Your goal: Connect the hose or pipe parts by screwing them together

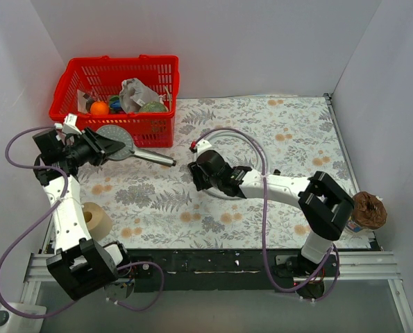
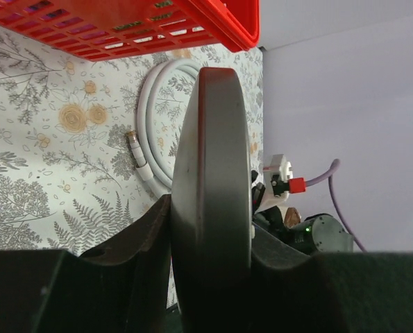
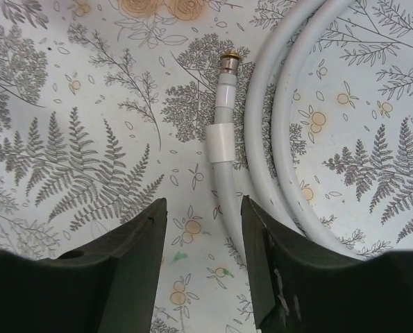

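Left gripper (image 2: 209,232) clamped, apparently on shower head (image 2: 209,139)

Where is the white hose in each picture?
Top view: the hose loops near the centre.
Left wrist view: upper middle, under the red basket.
Right wrist view: right side, up to top centre.
Shared landmark: the flowery tablecloth.

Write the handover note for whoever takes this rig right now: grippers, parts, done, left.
Left gripper: shut on the shower head, clamped across its round face; handle free.
Right gripper: open, jaws either side of the hose near its end, not gripping.
Hose lies coiled on the mat, end nut bare.
Done: head held. Left: grasp hose end, bring nut to handle, screw together.
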